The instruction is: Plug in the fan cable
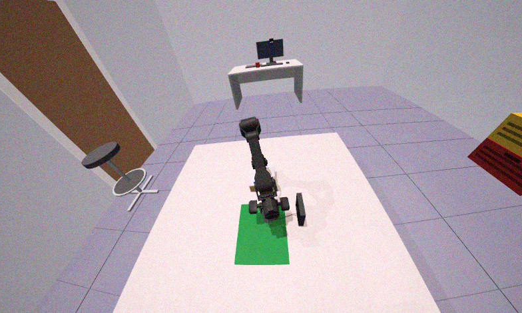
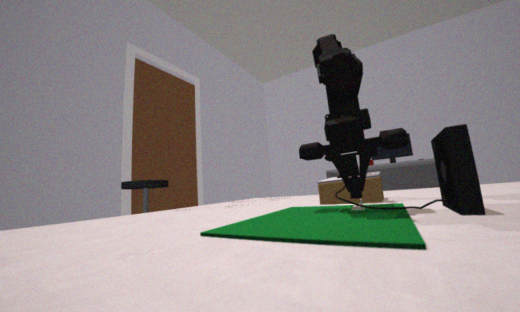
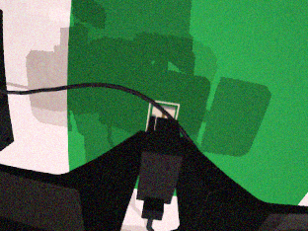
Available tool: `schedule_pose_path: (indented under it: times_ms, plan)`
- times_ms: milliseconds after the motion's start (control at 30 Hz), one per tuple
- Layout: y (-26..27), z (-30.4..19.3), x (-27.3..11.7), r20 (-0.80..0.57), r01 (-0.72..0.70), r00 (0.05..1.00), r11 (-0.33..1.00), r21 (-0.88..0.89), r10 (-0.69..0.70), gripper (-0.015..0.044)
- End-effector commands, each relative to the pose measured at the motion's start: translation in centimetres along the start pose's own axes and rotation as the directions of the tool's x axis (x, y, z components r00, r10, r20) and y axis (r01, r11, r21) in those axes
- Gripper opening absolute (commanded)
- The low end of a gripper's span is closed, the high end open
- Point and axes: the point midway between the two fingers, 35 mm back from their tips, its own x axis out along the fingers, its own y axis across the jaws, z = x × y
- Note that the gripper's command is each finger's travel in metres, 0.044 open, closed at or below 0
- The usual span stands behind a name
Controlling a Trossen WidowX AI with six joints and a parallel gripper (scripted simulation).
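Observation:
The green board point(image 1: 261, 248) point(image 2: 304, 228) point(image 3: 247, 44) lies flat. The small white header point(image 2: 357, 208) point(image 3: 178, 106) stands near its far edge. My gripper point(image 2: 356, 193) point(image 3: 161, 140) points down and is shut on the dark fan plug point(image 3: 159, 175), right over the header. The plug's lower end overlaps the header's near part in the wrist view; how deep it sits is hidden. The thin black cable point(image 2: 408, 208) point(image 3: 94, 85) runs from the fan point(image 1: 300, 210) point(image 2: 461, 170), crosses by the header and loops up to the plug. In the top view the arm hides the fingertips.
The black fan stands upright just right of the board in the top and exterior views. A cardboard-brown box point(image 1: 252, 188) point(image 2: 331, 193) with a white top stands behind the board, close to the arm. A stool point(image 1: 102, 154) point(image 2: 144, 184) and a desk point(image 1: 267, 73) stand farther off.

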Motion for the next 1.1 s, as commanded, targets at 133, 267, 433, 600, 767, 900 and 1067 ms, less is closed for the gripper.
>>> schedule_pose_path:
  times_ms: [133, 267, 433, 600, 767, 900, 1067]
  plan:
    - [0.0, 0.0, 0.3, -0.001, 0.003, 1.000, 1.000, -0.001, -0.003, 0.0000]
    - [0.0, 0.0, 0.6, -0.001, 0.003, 1.000, 1.000, -0.001, -0.003, 0.0000]
    - [0.0, 0.0, 0.9, -0.001, 0.003, 1.000, 1.000, -0.001, -0.003, 0.0000]
    - [-0.1, 0.0, 1.1, -0.001, 0.003, 1.000, 1.000, -0.001, -0.003, 0.0000]
    - [-0.1, 0.0, 1.4, -0.001, 0.003, 1.000, 1.000, -0.001, -0.003, 0.0000]
    - [-0.1, 0.0, 1.5, -0.001, 0.003, 1.000, 1.000, -0.001, -0.003, 0.0000]
    - [-0.1, 0.0, 1.7, -0.001, 0.003, 1.000, 1.000, -0.001, -0.003, 0.0000]
